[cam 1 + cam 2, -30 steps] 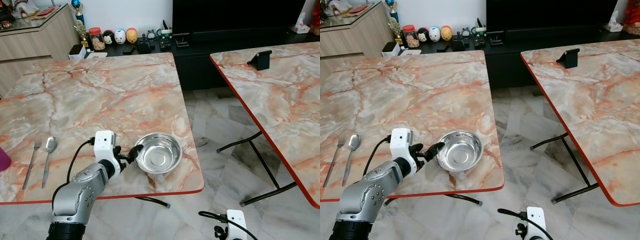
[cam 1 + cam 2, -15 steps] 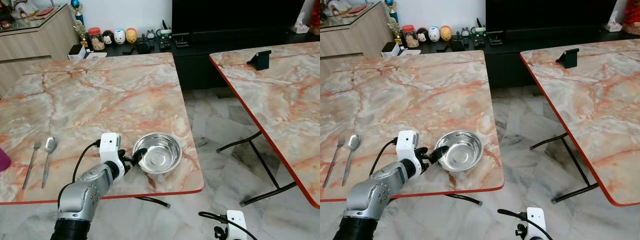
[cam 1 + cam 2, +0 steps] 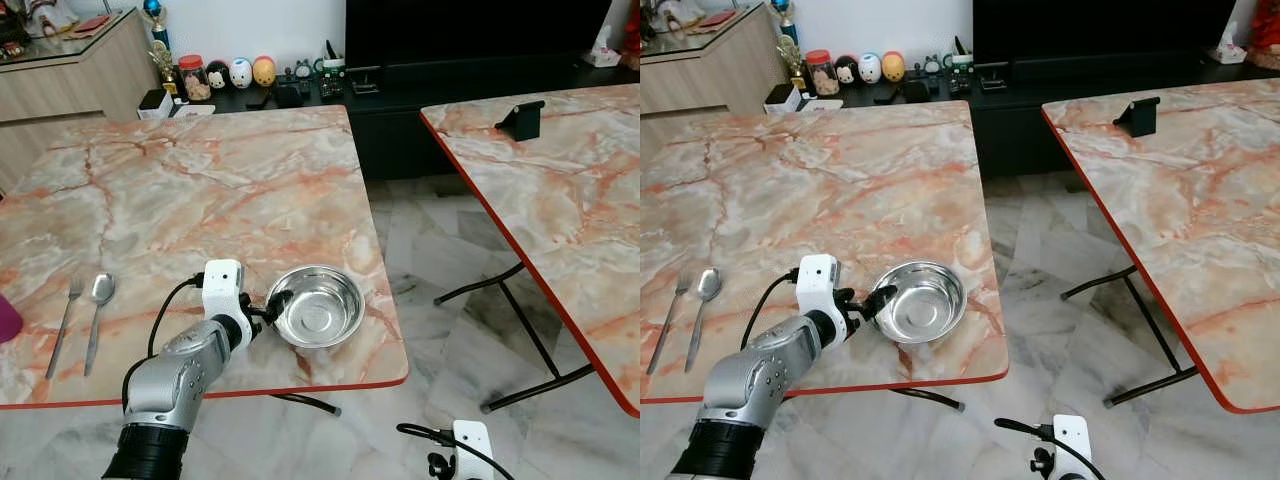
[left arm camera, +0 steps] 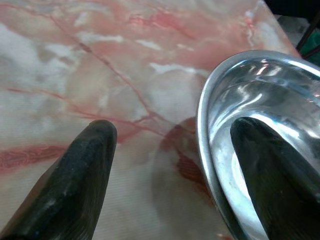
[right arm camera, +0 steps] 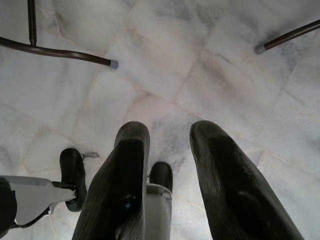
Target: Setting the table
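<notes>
A shiny steel bowl [image 3: 318,306] sits near the front right corner of the marble table [image 3: 200,190]. My left gripper [image 3: 270,303] is at the bowl's left rim and is open. In the left wrist view the rim [image 4: 205,150] runs between the two fingers: one finger [image 4: 270,175] is inside the bowl, the other finger [image 4: 75,185] is outside over the tabletop. A fork [image 3: 62,325] and a spoon [image 3: 97,310] lie side by side near the table's front left. My right gripper [image 5: 167,131] hangs idle over the floor, fingers a little apart.
A purple thing [image 3: 5,320] pokes in at the table's left edge. A second marble table [image 3: 560,180] with a black stand [image 3: 520,118] is to the right, across a gap of tiled floor. A low dark cabinet [image 3: 400,90] with jars and toys runs behind.
My left gripper has barely moved at the bowl, where one finger sits inside the rim. The bowl, fork and spoon have stayed put.
</notes>
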{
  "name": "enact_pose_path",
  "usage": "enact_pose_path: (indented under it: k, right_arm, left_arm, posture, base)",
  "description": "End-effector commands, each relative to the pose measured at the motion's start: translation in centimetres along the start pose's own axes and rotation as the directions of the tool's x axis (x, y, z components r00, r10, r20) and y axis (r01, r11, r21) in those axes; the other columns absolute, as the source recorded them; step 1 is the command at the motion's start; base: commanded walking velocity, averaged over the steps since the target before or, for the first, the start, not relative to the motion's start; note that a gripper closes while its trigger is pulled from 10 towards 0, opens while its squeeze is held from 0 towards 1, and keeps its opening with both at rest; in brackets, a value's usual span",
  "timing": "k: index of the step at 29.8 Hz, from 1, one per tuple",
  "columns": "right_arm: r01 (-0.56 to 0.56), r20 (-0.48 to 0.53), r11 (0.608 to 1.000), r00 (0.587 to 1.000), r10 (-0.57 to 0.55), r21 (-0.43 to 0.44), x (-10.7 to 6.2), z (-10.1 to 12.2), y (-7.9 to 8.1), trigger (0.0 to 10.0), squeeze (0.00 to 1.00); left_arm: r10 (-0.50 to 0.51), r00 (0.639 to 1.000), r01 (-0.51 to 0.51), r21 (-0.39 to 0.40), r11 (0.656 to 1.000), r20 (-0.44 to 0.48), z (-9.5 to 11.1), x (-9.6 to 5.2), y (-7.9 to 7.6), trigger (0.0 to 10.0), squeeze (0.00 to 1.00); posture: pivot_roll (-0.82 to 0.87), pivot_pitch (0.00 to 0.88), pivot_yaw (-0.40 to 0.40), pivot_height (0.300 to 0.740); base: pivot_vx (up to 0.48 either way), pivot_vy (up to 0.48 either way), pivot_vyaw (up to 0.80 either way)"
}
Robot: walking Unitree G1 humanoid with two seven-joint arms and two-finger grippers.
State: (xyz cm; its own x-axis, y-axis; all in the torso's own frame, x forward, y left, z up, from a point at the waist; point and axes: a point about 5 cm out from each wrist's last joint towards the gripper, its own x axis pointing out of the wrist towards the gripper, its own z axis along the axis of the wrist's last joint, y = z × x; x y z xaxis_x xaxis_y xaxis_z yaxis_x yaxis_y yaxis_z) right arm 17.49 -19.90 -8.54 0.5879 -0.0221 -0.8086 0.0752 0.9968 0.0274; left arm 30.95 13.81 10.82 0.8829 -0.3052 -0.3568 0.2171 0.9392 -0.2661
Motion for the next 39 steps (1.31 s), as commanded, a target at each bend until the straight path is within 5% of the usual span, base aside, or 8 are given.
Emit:
enact_pose_path:
  k: [1,2,3,8,13,16,30,39]
  right_arm:
    - [-0.003,-0.005,1.0,1.0,0.003,0.022,0.0,-0.16,0.19,10.0,0.0]
    - [-0.003,-0.005,1.0,1.0,0.003,0.022,0.0,-0.15,0.19,10.0,0.0]
    - [-0.003,-0.005,1.0,1.0,0.004,0.021,0.0,-0.15,0.19,10.0,0.0]
    - [-0.004,-0.005,1.0,1.0,0.005,0.022,0.01,-0.13,0.2,10.0,0.0]
    - [-0.005,-0.005,1.0,1.0,0.005,0.022,0.01,-0.13,0.22,10.0,0.0]
    - [-0.006,-0.005,1.0,1.0,0.006,0.022,0.01,-0.13,0.22,10.0,0.0]
    - [-0.008,-0.006,1.0,1.0,0.008,0.022,0.02,-0.12,0.25,10.0,0.0]
    - [-0.007,-0.005,1.0,1.0,0.007,0.022,0.01,-0.13,0.23,10.0,0.0]
  left_arm:
    - [0.014,1.0,-0.014,0.02,1.0,0.012,0.41,0.15,0.04,9.7,0.0]
    - [0.014,1.0,-0.014,0.019,1.0,0.012,0.42,0.17,0.01,8.4,0.0]
    - [0.012,1.0,-0.012,0.02,1.0,0.012,0.41,0.19,-0.07,3.6,0.0]
    - [0.007,1.0,-0.008,0.023,1.0,0.011,0.28,0.24,-0.28,0.0,0.0]
    - [0.002,1.0,-0.003,0.026,1.0,0.008,0.16,0.32,-0.4,0.4,0.0]
    - [-0.011,1.0,0.011,0.031,0.999,0.001,0.14,0.34,-0.55,10.0,0.0]
    - [-0.028,0.999,0.029,0.05,0.998,-0.017,0.01,0.28,-0.65,10.0,0.0]
    - [-0.039,0.998,0.041,0.063,0.997,-0.046,-0.44,0.23,-0.73,6.2,0.0]
  posture:
    - [-0.05,0.0,0.08,0.74]
    - [-0.05,0.0,0.08,0.74]
    - [-0.05,0.0,0.081,0.74]
    - [-0.05,0.0,0.08,0.74]
    - [-0.05,0.0,0.08,0.74]
    - [-0.05,0.0,0.079,0.74]
    - [-0.05,0.0,0.079,0.74]
    - [-0.05,0.0,0.079,0.74]
  base:
    - [0.0,0.0,0.0]
    - [0.0,0.0,0.0]
    - [0.0,0.0,0.0]
    - [0.0,0.0,0.0]
    - [0.0,0.0,0.0]
    - [0.0,0.0,0.0]
    - [0.0,0.0,0.0]
    - [0.0,0.0,0.0]
